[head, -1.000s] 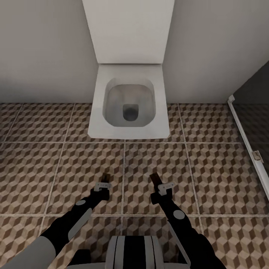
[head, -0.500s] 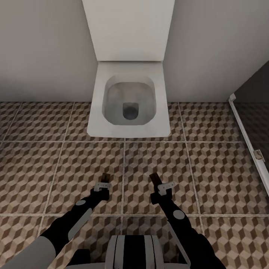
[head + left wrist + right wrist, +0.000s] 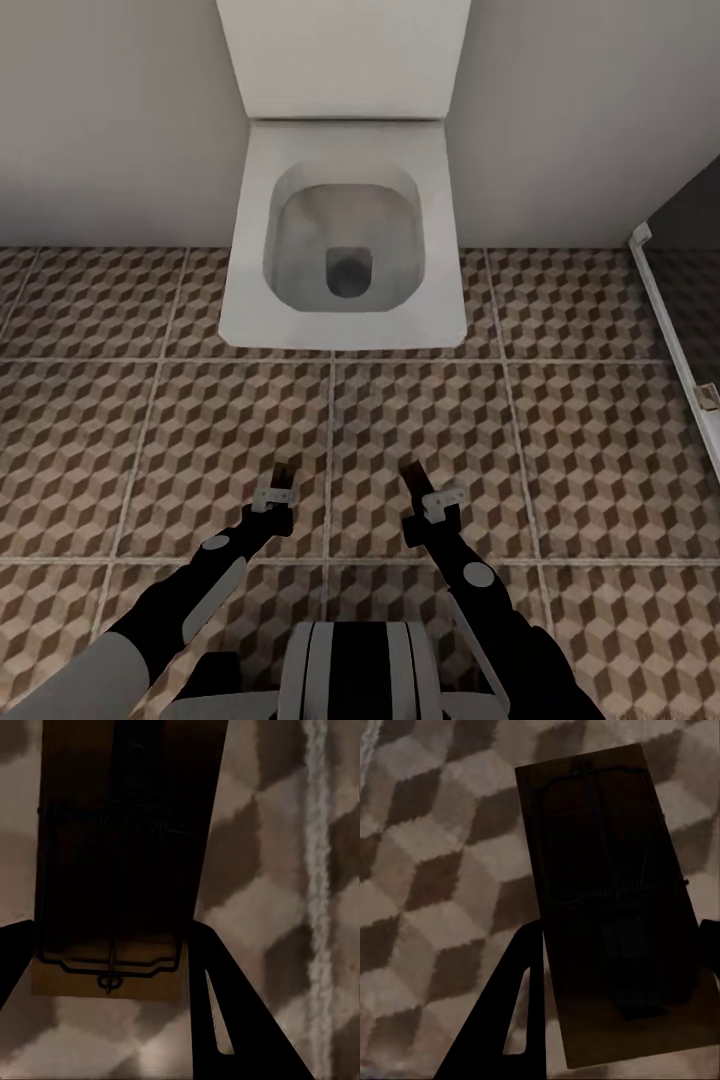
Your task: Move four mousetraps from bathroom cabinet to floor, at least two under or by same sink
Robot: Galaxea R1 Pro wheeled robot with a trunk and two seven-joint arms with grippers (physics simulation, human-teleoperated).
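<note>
The view has drawn closer to the white toilet (image 3: 345, 240) — no sink in sight — while each gripper, left (image 3: 280, 478) and right (image 3: 418, 482), stays clamped on a mousetrap (image 3: 120, 862) (image 3: 615, 907) above the bathroom floor (image 3: 590, 440).

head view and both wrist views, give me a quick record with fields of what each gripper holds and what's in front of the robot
left gripper: shut on a mousetrap, held above the floor
right gripper: shut on a second mousetrap
floor: cube-pattern tiles with pale grout lines
ahead: white toilet, lid up, against the wall
far right: dark panel with a white frame
sink: none to report here
</note>
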